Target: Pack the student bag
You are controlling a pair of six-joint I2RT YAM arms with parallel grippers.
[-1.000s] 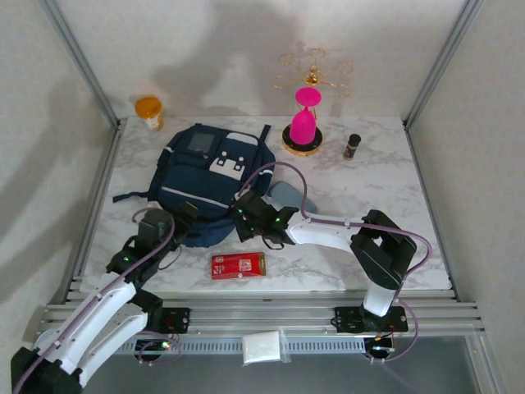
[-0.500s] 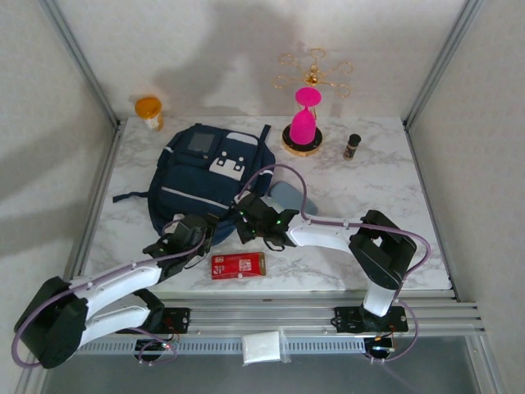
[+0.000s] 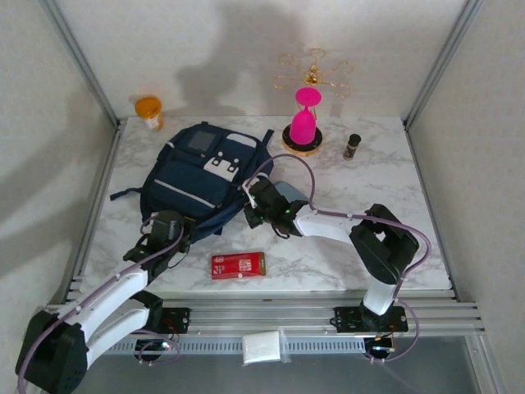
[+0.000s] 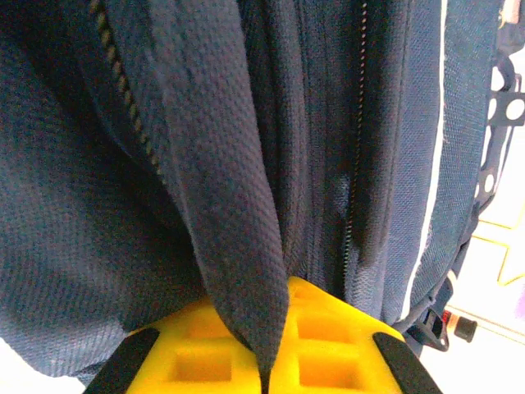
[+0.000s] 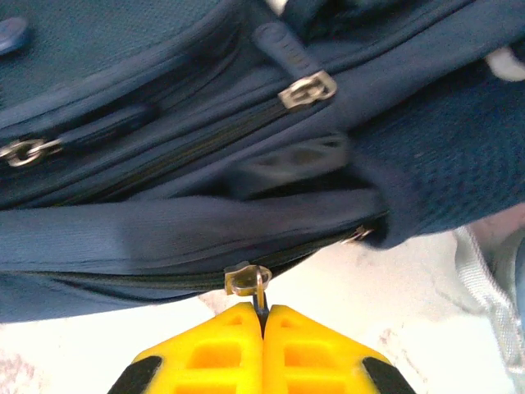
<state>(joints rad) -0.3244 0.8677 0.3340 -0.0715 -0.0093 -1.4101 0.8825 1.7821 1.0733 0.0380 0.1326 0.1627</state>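
The student bag [image 3: 197, 176], a navy backpack with white patches, lies flat at the table's left middle. My left gripper [image 3: 175, 227] is at the bag's near edge. In the left wrist view its yellow fingers [image 4: 344, 341] are shut on a fold of the bag's navy fabric [image 4: 238, 205]. My right gripper [image 3: 254, 207] is at the bag's right side. The right wrist view has that gripper [image 5: 262, 310] shut on the thin pull of a metal zipper slider [image 5: 244, 280], on a closed zip along the bag's edge [image 5: 164, 238].
A red packet [image 3: 238, 265] lies near the front edge between the arms. A light-blue pencil case [image 3: 287, 192] lies partly behind the right arm. At the back stand a pink glass [image 3: 303, 125], a small dark bottle [image 3: 353, 145] and an orange jar [image 3: 149, 110].
The left gripper reached the bag's near edge and shut on its fabric. The right gripper moved toward the back of the table with the zipper pull. The bag turned and shifted slightly left.
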